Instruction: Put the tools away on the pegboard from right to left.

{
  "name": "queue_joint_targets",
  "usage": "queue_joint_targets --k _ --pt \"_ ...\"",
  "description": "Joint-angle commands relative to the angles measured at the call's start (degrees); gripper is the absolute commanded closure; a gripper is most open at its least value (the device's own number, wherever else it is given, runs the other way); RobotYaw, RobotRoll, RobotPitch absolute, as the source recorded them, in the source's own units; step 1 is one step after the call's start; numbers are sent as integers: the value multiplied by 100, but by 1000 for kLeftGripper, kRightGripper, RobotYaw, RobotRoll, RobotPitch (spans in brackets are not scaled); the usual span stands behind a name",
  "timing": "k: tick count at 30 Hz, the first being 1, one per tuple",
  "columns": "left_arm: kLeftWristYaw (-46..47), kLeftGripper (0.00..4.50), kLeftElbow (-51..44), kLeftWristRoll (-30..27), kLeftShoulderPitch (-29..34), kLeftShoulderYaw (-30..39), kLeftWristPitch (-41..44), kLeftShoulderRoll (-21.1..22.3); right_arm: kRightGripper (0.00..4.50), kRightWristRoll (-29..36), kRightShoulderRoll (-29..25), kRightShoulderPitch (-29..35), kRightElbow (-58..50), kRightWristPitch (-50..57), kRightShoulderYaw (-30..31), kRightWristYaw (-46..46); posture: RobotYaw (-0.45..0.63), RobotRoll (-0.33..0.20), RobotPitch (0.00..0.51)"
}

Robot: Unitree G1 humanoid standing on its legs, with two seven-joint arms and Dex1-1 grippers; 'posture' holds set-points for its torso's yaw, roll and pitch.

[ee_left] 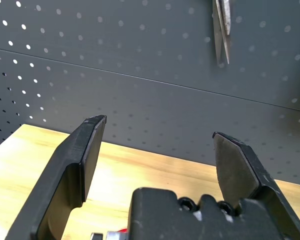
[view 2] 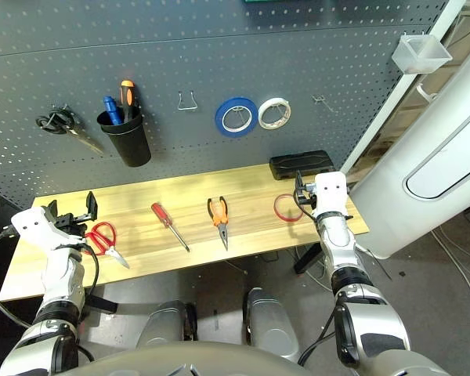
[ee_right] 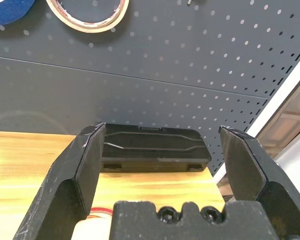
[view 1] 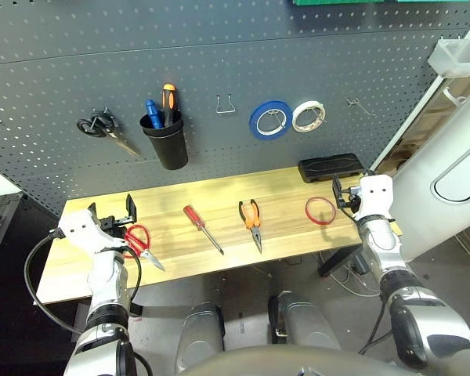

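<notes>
On the wooden table [view 1: 298, 235] in the middle of the head view, four tools lie in a row, none yet hung: the thin red tape ring [view 1: 320, 210] at right, the orange-and-black pliers [view 1: 251, 220] next, the red-handled screwdriver [view 1: 201, 227] left of centre, and the red-handled scissors [view 1: 142, 243] at lower left. The right gripper [view 1: 343, 193] hovers just right of the ring with its fingers spread wide and empty; the left gripper [view 1: 110, 214] stands beside the scissors, likewise spread and holding nothing.

Since the order runs from right to left, the ring is judged to be first. It lies flat and thin against the wood, so the fingers could slide over it or push it along the table instead of catching it. The black case [view 1: 331, 167] just behind it could block the approach. On the pegboard [view 1: 219, 63] a bare hook [view 1: 360, 106] sits at upper right, past the white tape roll [view 1: 309, 116] and blue tape roll [view 1: 269, 118]; a ring released short of it would drop.

The table is pale, smooth wood. The board is dark grey and perforated, with a black cup [view 1: 166, 139] holding screwdrivers, black-handled scissors [view 1: 106, 130] at left, and an empty wire hook [view 1: 225, 104]. A white panel [view 1: 446, 180] stands at right, and cables trail on the grey floor.
</notes>
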Motion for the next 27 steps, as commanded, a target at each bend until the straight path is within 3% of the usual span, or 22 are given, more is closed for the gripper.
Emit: queue_joint_targets --k 1,8,12,16,20,25,27 --pt "19 11 -40 32 22 -44 51 -40 0 6 -10 -53 34 90 -7 -25 -4 0 24" --pt "-142 11 -359 -5 4 -70 129 46 0 92 55 -165 -401 793 48 142 0 0 39" --pt "-1423 11 -1159 -726 258 -151 777 124 0 680 207 -246 -1050 1924 18 1034 -20 0 57" --pt "-2326 11 -1966 -982 696 -357 1480 368 0 246 88 -234 -1663 3055 314 759 -26 0 87" --pt "-2992 11 -2964 -1188 1137 -562 2230 701 0 -210 -49 -223 -2333 4474 538 290 -20 0 156" --pt "-3444 11 -3945 -1388 1503 -675 3030 1061 0 -245 -199 -195 -3008 5984 729 606 -9 0 222" --pt "-3601 11 -4416 -1468 1663 -761 3387 1207 0 -82 -324 -263 -3100 6705 862 1142 -11 0 254"
